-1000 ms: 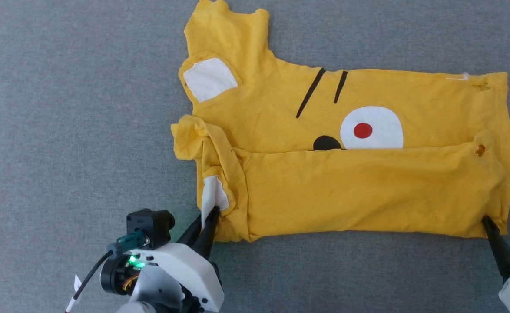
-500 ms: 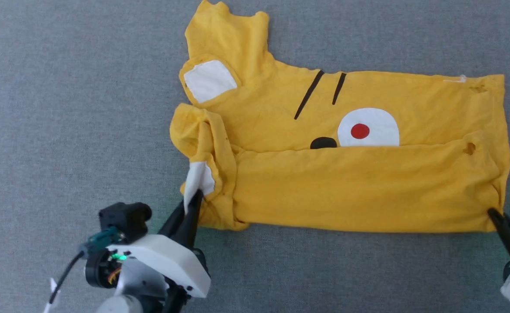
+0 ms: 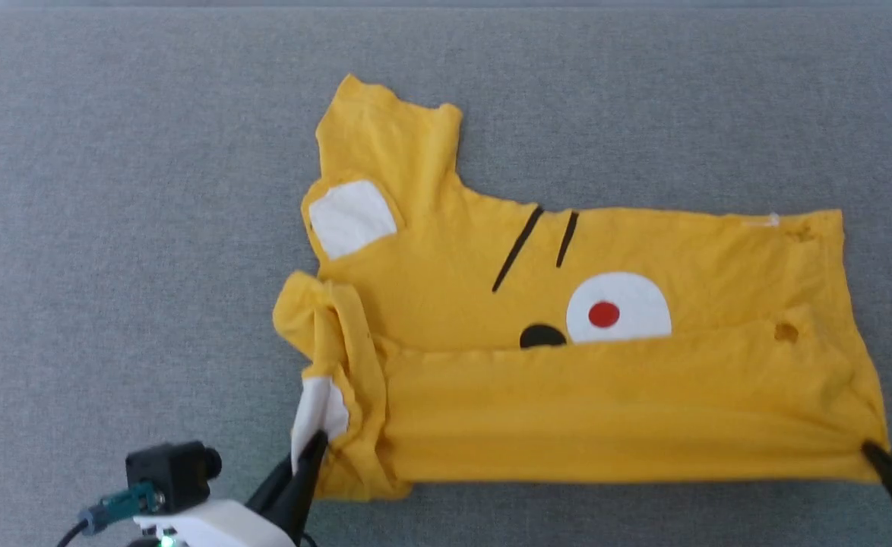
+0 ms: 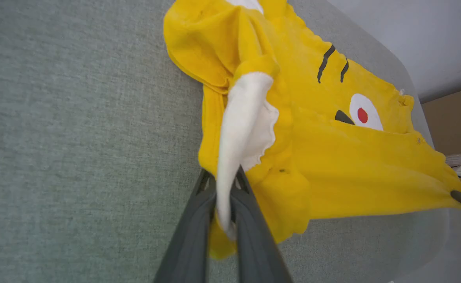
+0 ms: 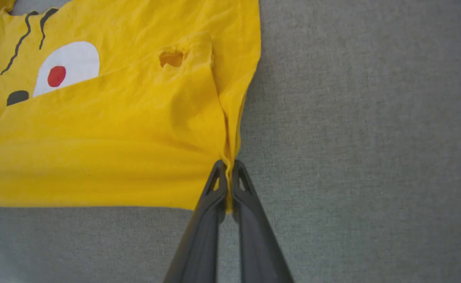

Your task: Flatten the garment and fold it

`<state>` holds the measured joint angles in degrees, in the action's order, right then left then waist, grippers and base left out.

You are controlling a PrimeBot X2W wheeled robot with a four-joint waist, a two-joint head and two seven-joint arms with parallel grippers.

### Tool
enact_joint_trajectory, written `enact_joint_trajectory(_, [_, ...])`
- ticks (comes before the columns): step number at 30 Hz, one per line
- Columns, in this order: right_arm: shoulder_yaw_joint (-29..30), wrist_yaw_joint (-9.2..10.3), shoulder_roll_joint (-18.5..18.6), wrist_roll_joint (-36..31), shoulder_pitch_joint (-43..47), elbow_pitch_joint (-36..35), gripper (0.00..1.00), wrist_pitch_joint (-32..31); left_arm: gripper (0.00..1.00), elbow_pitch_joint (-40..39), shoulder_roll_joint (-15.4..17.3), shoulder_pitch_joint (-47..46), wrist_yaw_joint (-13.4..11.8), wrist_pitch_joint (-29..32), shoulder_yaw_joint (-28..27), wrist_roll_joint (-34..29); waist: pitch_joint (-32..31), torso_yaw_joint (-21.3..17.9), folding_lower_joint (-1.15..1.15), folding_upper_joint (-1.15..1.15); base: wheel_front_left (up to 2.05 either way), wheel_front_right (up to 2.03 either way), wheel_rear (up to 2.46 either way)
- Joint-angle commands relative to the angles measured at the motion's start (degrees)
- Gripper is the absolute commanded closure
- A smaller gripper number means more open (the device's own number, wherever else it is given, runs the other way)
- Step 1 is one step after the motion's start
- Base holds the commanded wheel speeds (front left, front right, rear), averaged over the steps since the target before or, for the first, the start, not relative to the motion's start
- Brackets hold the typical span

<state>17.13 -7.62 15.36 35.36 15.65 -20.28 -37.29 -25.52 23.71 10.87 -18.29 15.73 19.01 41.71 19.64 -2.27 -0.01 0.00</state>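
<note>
On the grey surface (image 3: 112, 190), left hand (image 4: 224, 184) and right hand (image 5: 227, 165) each pinch the garment (image 3: 605, 410).

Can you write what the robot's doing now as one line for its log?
shirt: near edge folded over | left fingers: shut on white patch | right fingers: shut on shirt corner

place: indoor room (exact kind unclear) | signs: grey cloth-covered table (image 4: 57, 118), plain pale wall (image 4: 411, 31), brown board (image 4: 454, 118)

Grey, seemingly felt-covered table (image 3: 112, 190) carries the yellow garment (image 3: 605, 410).
</note>
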Motion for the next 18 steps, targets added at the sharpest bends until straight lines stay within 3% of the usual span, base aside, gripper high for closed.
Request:
enact_joint_trajectory(1, [0.8,0.13,-0.6,0.1,1.0,-0.3,1.0,-0.8,1.0,-0.3,-0.1,1.0,-0.4,-0.1,-0.2,0.7,-0.2,-0.1,0.01,0.0,0.0,0.0,0.0])
enact_joint_trajectory(10, [-0.4,0.13,-4.0,-3.4,2.7,2.8,1.0,-1.4,1.0,7.5,-3.9,2.3,3.0,-2.6,1.5,4.7,-1.4,0.3,0.01,0.0,0.0,0.0,0.0])
enact_joint_trajectory(11, [-0.8,0.13,-4.2,-3.5,2.3,3.2,0.91,-0.7,1.0,8.5,-4.1,1.8,3.2,-3.0,1.4,4.6,-1.6,0.4,0.01,0.0,0.0,0.0,0.0])
enact_joint_trajectory(12, [-1.3,0.13,-4.0,-3.6,2.0,3.5,0.54,-0.1,1.0,9.4,-4.1,1.3,3.4,-3.3,1.4,4.4,-1.7,0.5,0.01,0.0,0.0,0.0,0.0])
enact_joint_trajectory(13, [-1.6,0.13,-4.0,-3.5,1.6,3.7,0.0,0.7,1.0,10.1,-4.2,0.8,3.5,-3.8,1.3,4.1,-1.8,0.5,0.01,0.0,0.0,0.0,0.0])
enact_joint_trajectory(14, [-1.7,0.13,-4.1,-3.2,1.3,3.9,0.0,1.4,0.71,10.4,-4.4,0.4,3.4,-4.4,1.0,3.9,-1.9,0.6,0.01,0.0,0.0,0.0,0.0])
enact_joint_trajectory(15, [-1.9,0.13,-4.1,-2.8,0.9,3.9,0.0,2.0,0.65,10.6,-4.5,0.0,3.5,-4.8,0.8,3.8,-2.0,0.6,0.01,0.0,0.0,0.0,0.0])
enact_joint_trajectory(16, [-2.2,0.13,-4.0,-2.3,0.7,3.7,0.0,2.3,0.53,10.6,-4.5,-0.3,3.6,-5.1,0.7,3.6,-2.0,0.6,0.01,0.0,0.0,0.0,0.0])
enact_joint_trajectory(17, [-2.4,0.13,-3.7,-1.7,0.4,3.3,0.0,2.8,0.0,10.5,-4.5,-0.4,3.5,-5.4,0.4,3.5,-2.0,0.6,0.01,0.0,0.0,0.0,0.0])
enact_joint_trajectory(18, [-2.3,0.13,-3.4,-1.0,0.1,2.8,0.0,3.3,0.0,10.2,-4.3,-0.5,3.4,-5.7,0.2,3.3,-2.0,0.6,0.01,0.0,0.0,0.0,0.0])
